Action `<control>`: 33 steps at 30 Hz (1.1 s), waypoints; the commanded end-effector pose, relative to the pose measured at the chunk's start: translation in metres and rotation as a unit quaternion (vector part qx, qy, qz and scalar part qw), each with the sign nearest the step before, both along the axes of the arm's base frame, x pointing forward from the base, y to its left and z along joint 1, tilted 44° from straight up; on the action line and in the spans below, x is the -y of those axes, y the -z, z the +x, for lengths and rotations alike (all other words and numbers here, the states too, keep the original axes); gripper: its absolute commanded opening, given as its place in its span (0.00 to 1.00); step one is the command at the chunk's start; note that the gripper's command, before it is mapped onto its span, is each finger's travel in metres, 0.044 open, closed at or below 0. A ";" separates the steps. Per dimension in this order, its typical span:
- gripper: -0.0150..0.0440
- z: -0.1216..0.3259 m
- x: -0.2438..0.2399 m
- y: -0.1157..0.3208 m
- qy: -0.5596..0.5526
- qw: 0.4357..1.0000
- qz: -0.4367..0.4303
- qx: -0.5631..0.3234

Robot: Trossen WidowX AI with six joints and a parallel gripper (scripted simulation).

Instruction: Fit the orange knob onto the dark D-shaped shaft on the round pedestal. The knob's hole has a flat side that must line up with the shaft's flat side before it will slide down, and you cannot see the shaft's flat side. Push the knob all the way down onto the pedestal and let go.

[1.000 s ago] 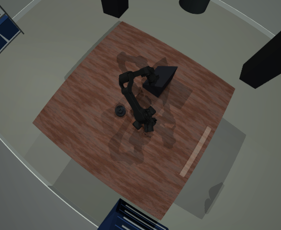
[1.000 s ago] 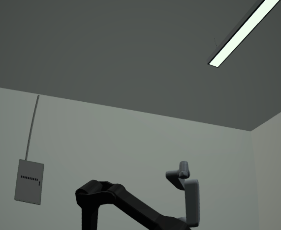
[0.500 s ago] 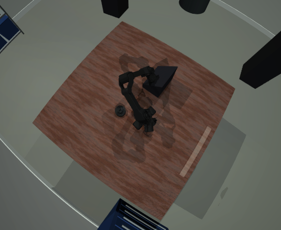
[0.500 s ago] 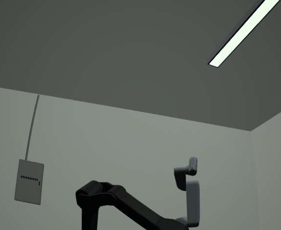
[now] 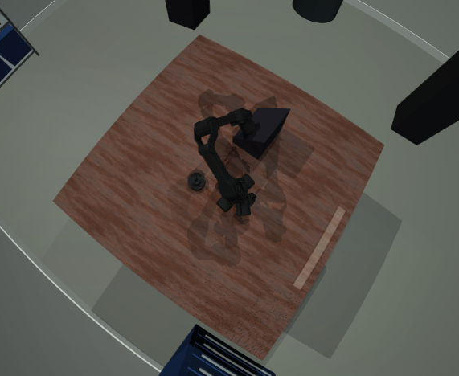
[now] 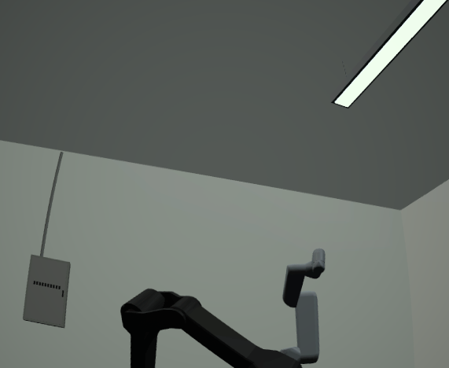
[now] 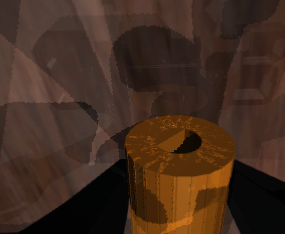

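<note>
Fingers grip orange knob [image 7: 180, 192], well inside table's edge [image 5: 286, 87].

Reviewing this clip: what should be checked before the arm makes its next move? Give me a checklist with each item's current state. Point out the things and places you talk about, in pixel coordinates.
1. Orange knob [image 7: 180, 200] between the two fingers: ok.
2. Fingers firmly gripping it: cannot tell; they look close to its sides.
3. Hole's flat side visible from above: ok.
4. Flat side matched to the shaft's: cannot tell; the shaft's flat is not discernible.
5. Knob seated on the round pedestal [image 5: 191, 185]: not ok, it is away from it.
</note>
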State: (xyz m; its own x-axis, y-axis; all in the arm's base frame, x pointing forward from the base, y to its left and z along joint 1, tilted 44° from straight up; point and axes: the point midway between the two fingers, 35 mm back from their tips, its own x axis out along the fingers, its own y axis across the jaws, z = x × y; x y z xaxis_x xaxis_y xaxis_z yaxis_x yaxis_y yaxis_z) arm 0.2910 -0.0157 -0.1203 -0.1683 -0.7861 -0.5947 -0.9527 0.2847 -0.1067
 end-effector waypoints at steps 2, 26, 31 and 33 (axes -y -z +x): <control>0.56 0.000 0.000 -0.002 -0.002 1.000 0.013 0.004; 0.56 -0.005 0.007 -0.027 -0.023 0.975 0.212 0.062; 0.56 -0.006 0.010 -0.032 -0.028 0.965 0.252 0.073; 0.56 -0.007 0.011 -0.034 -0.030 0.960 0.268 0.078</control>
